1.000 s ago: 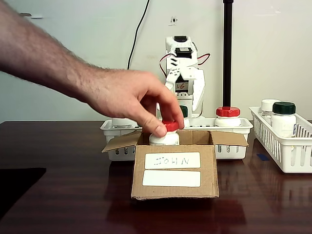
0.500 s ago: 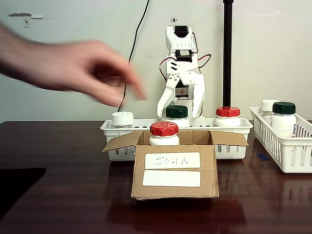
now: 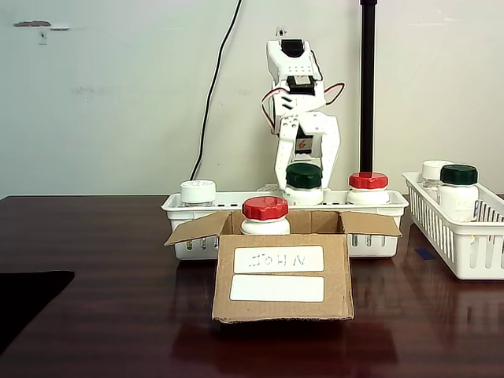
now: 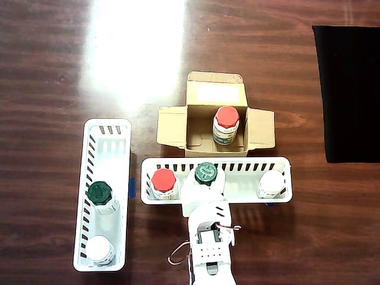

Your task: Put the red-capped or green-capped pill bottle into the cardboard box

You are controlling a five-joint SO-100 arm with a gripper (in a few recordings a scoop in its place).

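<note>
Already you've got one red-capped bottle (image 4: 226, 123) standing upright inside the cardboard box (image 3: 283, 276), flaps open, label "JOHN" on its front. Behind the box, a long white basket (image 4: 246, 197) holds a second red-capped bottle (image 4: 163, 181), a green-capped bottle (image 3: 303, 183) and a white-capped bottle (image 4: 271, 183). Your end effector (image 3: 305, 164) straddles the green-capped one, fingers down either side of the cap; they've closed on the bottle. The white arm (image 3: 295, 87) stands upright over it. Second basket (image 4: 95, 233) beside, with two more bottles. Dark wood bench (image 3: 94, 315), glossy; pale wall, black pole (image 3: 367, 87).
</note>
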